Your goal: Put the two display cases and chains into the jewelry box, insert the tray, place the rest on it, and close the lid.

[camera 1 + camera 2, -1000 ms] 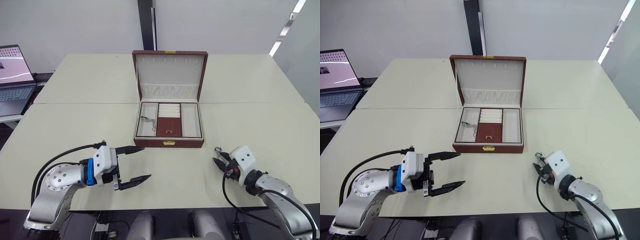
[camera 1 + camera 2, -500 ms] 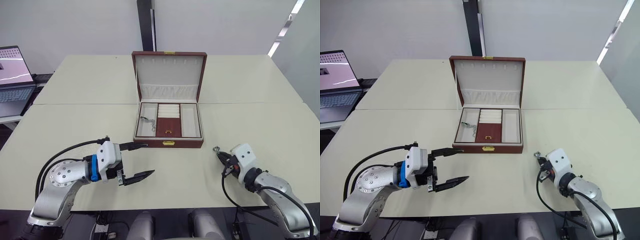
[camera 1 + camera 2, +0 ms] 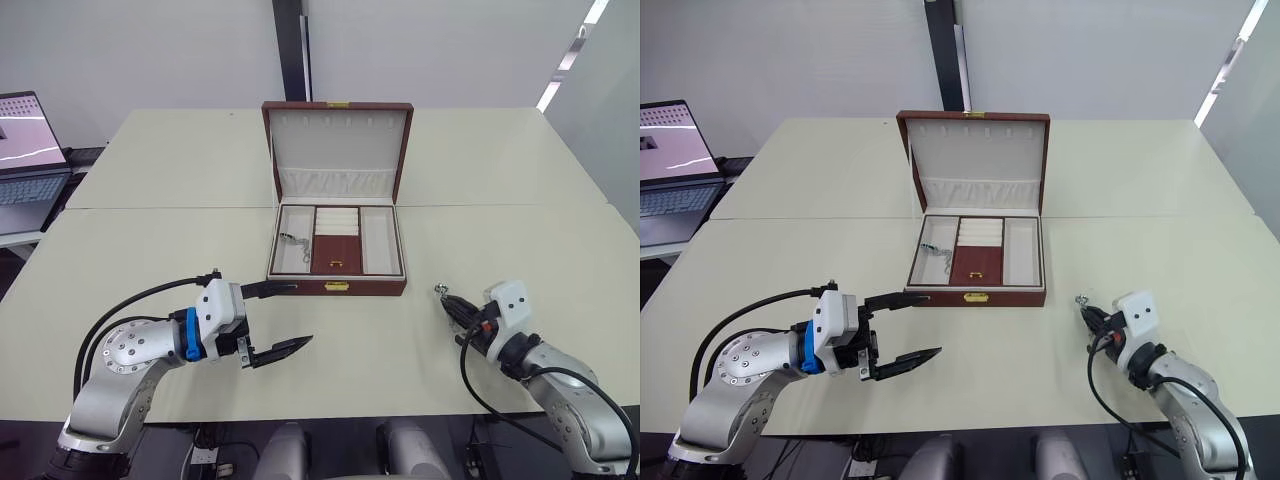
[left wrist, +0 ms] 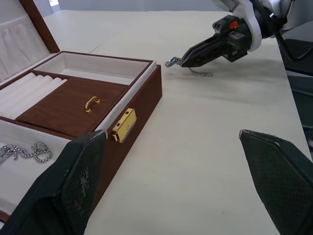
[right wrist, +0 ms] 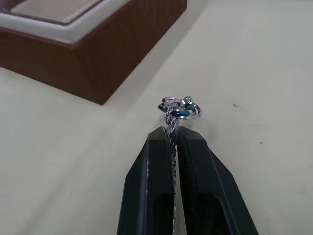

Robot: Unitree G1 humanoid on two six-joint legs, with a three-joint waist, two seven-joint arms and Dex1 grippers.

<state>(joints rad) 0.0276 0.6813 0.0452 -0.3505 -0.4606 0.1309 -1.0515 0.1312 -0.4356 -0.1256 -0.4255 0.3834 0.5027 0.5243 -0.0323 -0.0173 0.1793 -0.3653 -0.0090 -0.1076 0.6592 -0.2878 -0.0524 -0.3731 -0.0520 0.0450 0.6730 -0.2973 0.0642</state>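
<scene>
Silver chain point(image 5: 172, 117) is pinched tight in the right gripper point(image 5: 172, 133), beside the jewelry box point(image 3: 337, 284). It is thin and could slip out. The left gripper point(image 3: 280, 318) is wide open, holding nothing.

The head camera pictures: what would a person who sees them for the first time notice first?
First, the open jewelry box at the middle of the table, its lid standing upright and the tray inside, with a chain in the tray's left compartment. Then the right gripper near the box's right front corner, shut on a second chain with a ring, and the left gripper open before the box's left front corner.
</scene>
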